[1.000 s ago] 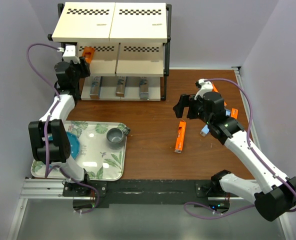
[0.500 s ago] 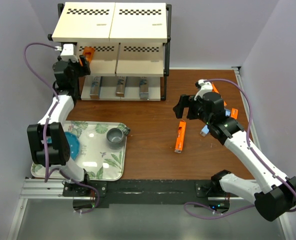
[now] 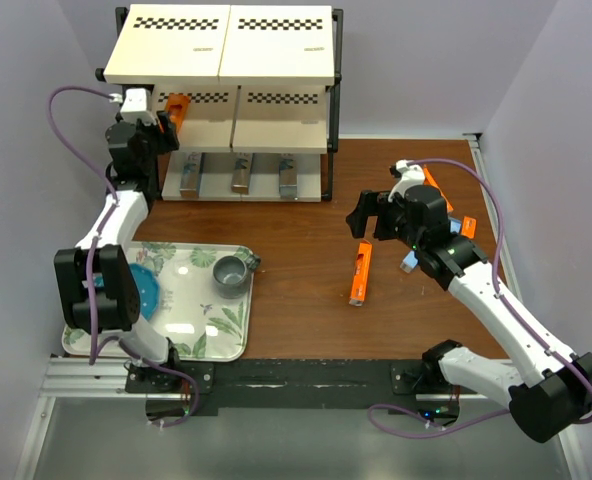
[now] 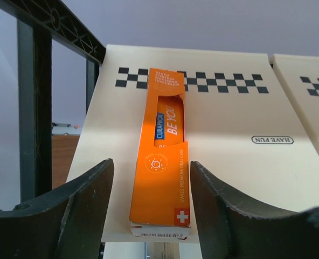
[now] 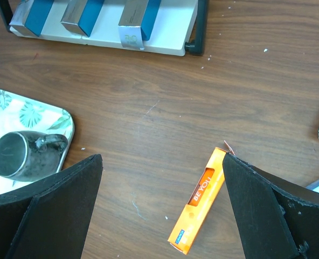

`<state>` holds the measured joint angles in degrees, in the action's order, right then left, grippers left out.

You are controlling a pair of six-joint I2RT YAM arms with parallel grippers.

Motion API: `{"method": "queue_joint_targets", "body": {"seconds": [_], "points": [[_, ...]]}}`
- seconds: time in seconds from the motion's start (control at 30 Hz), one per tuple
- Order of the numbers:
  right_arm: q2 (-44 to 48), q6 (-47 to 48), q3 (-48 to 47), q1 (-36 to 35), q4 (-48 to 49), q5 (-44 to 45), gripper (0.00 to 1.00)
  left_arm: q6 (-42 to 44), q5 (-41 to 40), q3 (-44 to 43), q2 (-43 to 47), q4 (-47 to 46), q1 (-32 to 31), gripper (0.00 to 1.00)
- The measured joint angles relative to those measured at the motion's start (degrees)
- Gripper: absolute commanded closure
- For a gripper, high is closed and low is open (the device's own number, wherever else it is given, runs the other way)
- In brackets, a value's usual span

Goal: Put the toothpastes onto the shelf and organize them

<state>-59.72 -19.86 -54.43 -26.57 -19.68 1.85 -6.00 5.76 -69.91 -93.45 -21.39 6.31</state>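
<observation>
an orange toothpaste box lies flat on the cream shelf board, straight ahead between the spread fingers of the left gripper, untouched.

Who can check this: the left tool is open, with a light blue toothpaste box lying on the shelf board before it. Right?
Only the colour is wrong: the left wrist view shows an orange toothpaste box on the shelf board, before the open left tool.

Orange toothpaste box flat on shelf
</observation>
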Motion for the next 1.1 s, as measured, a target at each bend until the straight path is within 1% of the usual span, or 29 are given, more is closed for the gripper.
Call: {"method": "queue_joint_targets", "body": {"seconds": [0.13, 0.2, 0.37, 0.43, 0.5, 0.57, 0.6, 0.83, 0.97, 1.1], "points": [[0.0, 0.0, 0.2, 0.0, 0.0, 0.0, 0.02, 0.0, 0.0, 0.0, -1.0, 0.1, 0.0, 0.39], [0.0, 0.0, 0.2, 0.0, 0.0, 0.0, 0.02, 0.0, 0.0, 0.1, -1.0, 0.1, 0.0, 0.34], [0.0, 0.0, 0.2, 0.0, 0.0, 0.0, 0.02, 0.1, 0.0, 0.5, -0.4, 0.2, 0.0, 0.31], [0.0, 0.0, 0.2, 0.0, 0.0, 0.0, 0.02, 0.2, -0.1, 1.1, 0.8, 0.4, 0.0, 0.28], [0.0, 0.0, 0.2, 0.0, 0.0, 0.0, 0.02, 0.4, -0.4, 1.4, 2.3, 1.1, 0.0, 0.23], [0.0, -0.1, 0.2, 0.0, 0.0, -0.1, 0.02, 0.7, -0.7, 1.7, 4.1, 1.4, 0.0, 0.22], [0.0, -0.1, 0.2, 0.0, 0.0, -0.1, 0.02, 0.9, -0.9, 2.3, 5.4, 1.7, 0.0, 0.20], [0.0, -1.0, 0.2, 0.0, -1.8, 1.6, 0.02, 1.1, -1.0, 6.7, 15.4, 5.4, -0.4, 0.17], [-0.2, -2.7, 0.2, 0.2, -5.2, 3.9, 0.02, 1.2, -1.8, 9.6, 21.6, 8.3, -3.7, 0.15], [-1.7, -4.8, 0.2, 1.7, -8.0, 4.9, 0.03, 1.0, -2.6, 13.1, 27.7, 10.8, -11.1, 0.14]]}}
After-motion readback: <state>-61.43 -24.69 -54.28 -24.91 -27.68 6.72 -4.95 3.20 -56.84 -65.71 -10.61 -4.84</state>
